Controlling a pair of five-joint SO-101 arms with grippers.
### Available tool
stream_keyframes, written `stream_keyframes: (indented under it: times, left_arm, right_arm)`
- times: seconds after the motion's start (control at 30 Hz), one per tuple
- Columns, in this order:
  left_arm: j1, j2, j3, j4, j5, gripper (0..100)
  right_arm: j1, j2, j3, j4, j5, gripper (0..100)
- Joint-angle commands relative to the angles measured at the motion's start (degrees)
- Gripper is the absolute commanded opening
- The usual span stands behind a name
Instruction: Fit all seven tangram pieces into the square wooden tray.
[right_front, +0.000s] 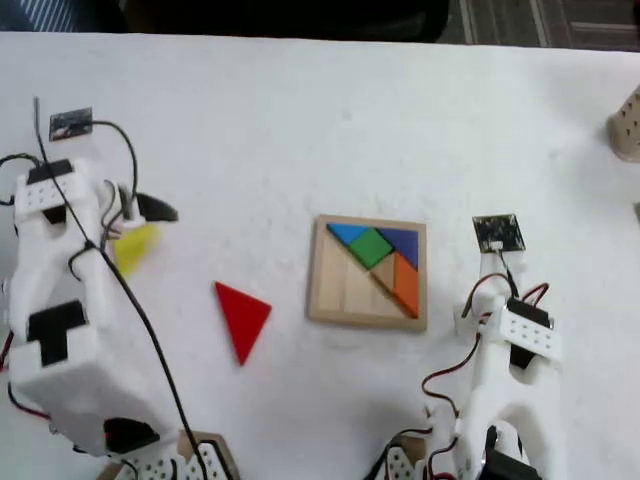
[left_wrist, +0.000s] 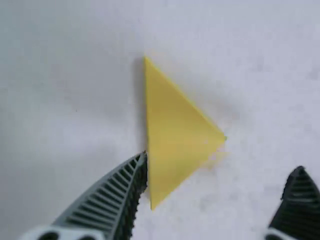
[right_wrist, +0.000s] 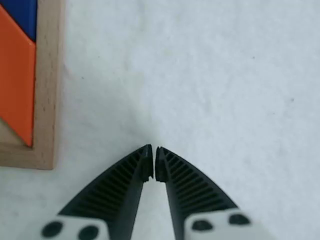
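The square wooden tray (right_front: 318, 300) lies at mid-table with a light blue triangle (right_front: 347, 233), a green square (right_front: 371, 247), a dark blue piece (right_front: 403, 240) and an orange piece (right_front: 406, 283) in its far and right parts. On the cloth left of the tray rests a red triangle (right_front: 242, 317). Farther left lies a yellow triangle (right_front: 135, 248) (left_wrist: 175, 132). My left gripper (left_wrist: 221, 164) hangs open over it, one finger (left_wrist: 120, 195) touching its long edge. Beside the tray's corner (right_wrist: 47, 100), my right gripper (right_wrist: 154, 152) is shut on nothing above the cloth.
White cloth covers the table. A pale perforated object (right_front: 627, 125) stands at the far right edge. The left arm's cables (right_front: 110, 270) trail near the yellow triangle. Open cloth lies between the red triangle and the tray.
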Motion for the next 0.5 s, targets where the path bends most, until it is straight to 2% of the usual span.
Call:
stream_keyframes:
  times: [0.0,0.1,0.47]
  left_arm:
    - [-1.19,3.82,-8.09,1.93,-2.90,41]
    - [-1.01,7.96,-10.99,2.02,-6.51,38]
    - [-1.19,13.05,-12.22,1.76,-6.95,35]
  right_arm:
    - [-0.31,-2.15,-0.26,0.75,0.62,1.9]
    - [-0.40,-2.15,-0.26,0.75,0.62,1.9]
    - [-0.48,-2.15,-0.26,0.75,0.62,1.9]
